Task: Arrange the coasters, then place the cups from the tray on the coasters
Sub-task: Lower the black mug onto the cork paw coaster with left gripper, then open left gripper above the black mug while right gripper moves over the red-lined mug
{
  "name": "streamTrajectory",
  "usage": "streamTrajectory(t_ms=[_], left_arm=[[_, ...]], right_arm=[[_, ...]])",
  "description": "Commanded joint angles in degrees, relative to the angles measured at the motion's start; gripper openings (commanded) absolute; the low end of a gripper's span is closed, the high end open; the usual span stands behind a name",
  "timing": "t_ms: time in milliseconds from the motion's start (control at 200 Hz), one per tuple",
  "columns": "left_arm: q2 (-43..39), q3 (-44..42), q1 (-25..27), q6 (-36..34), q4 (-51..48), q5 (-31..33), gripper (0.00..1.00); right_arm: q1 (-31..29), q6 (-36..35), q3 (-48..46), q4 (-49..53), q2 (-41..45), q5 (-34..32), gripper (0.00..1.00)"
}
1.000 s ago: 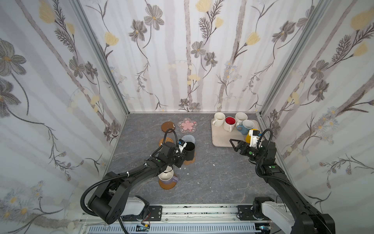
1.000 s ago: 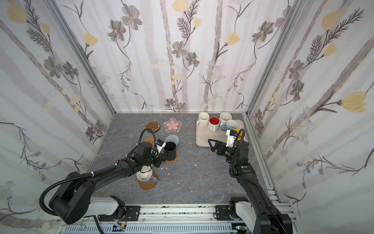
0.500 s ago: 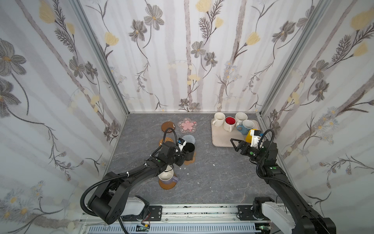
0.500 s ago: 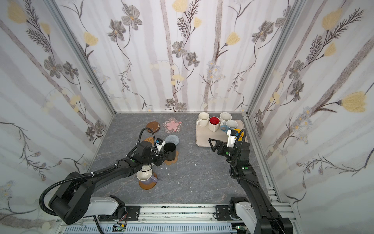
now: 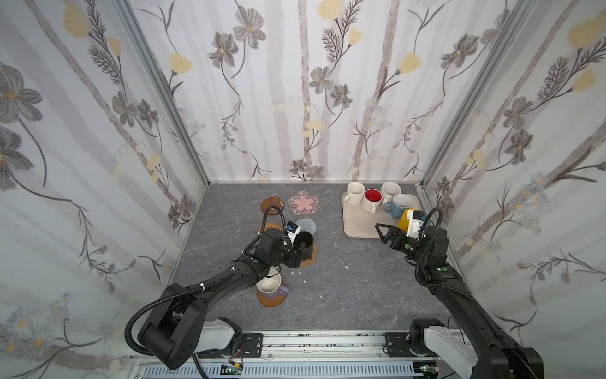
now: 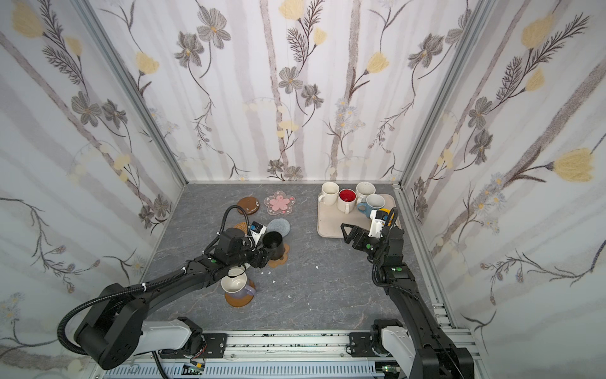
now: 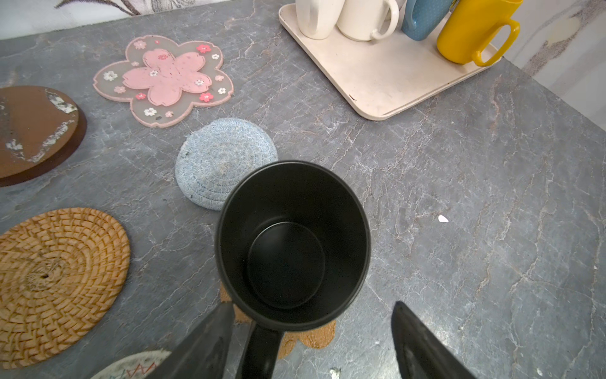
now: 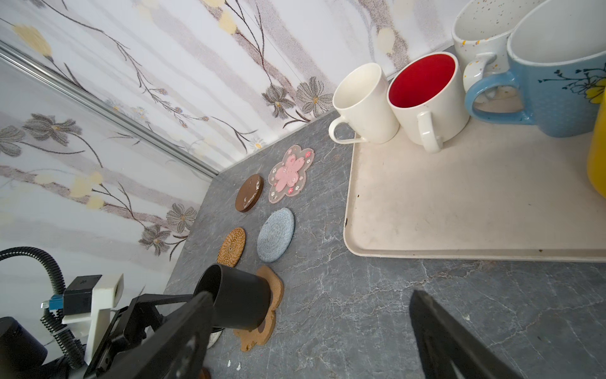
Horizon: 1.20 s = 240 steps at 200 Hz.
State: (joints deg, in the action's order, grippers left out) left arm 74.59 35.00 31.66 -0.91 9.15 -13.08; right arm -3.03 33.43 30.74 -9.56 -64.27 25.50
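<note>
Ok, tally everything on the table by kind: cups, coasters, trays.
Cups: 7 (black cup, lavender cup, yellow cup, light blue cup, red-lined cup, two cream-white cups)
Coasters: 7 (pink flower coaster, grey-blue coaster, rattan coaster, paw coaster, two brown discs, pale coaster only partly in view)
Tray: 1
Total: 15

Lab booth: floral panels (image 5: 295,98), mounting rail (image 5: 328,343)

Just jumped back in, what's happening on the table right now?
The left gripper stands open around the handle of the black mug, which sits on the paw coaster. The lavender mug is on a brown disc. The right gripper hangs open by the tray, which holds five mugs.
</note>
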Motion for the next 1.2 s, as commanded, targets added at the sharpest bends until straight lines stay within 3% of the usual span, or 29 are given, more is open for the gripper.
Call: streamTrajectory(t_ms=[0, 130, 470, 709, 889, 1194], left_arm=[[-0.6, -0.1, 0.0, 1.0, 1.7, 1.0, 0.90], [-1.4, 0.3, 0.0, 1.6, 1.4, 2.1, 1.00], [-5.3, 1.7, 0.2, 6.1, -0.9, 5.5, 0.98], [-11.0, 4.9, 0.3, 13.2, -4.2, 13.0, 0.95], [-12.0, 8.1, 0.3, 17.7, -10.0, 11.5, 1.00], [-16.7, 9.7, 0.3, 20.3, -15.7, 12.2, 1.00]], right_arm=[[0.0, 1.0, 1.5, 1.3, -1.1, -3.1, 0.93], [0.0, 1.7, 2.5, 2.1, -2.2, -4.7, 0.90], [-0.9, 1.3, 7.5, 2.9, -7.9, -8.9, 0.88], [-2.7, -0.1, 17.0, 6.3, -18.5, -14.4, 0.83], [-5.6, -3.2, 26.1, 11.7, -26.4, -20.5, 0.80], [-6.5, -7.8, 42.1, 23.3, -40.2, -23.2, 0.70]])
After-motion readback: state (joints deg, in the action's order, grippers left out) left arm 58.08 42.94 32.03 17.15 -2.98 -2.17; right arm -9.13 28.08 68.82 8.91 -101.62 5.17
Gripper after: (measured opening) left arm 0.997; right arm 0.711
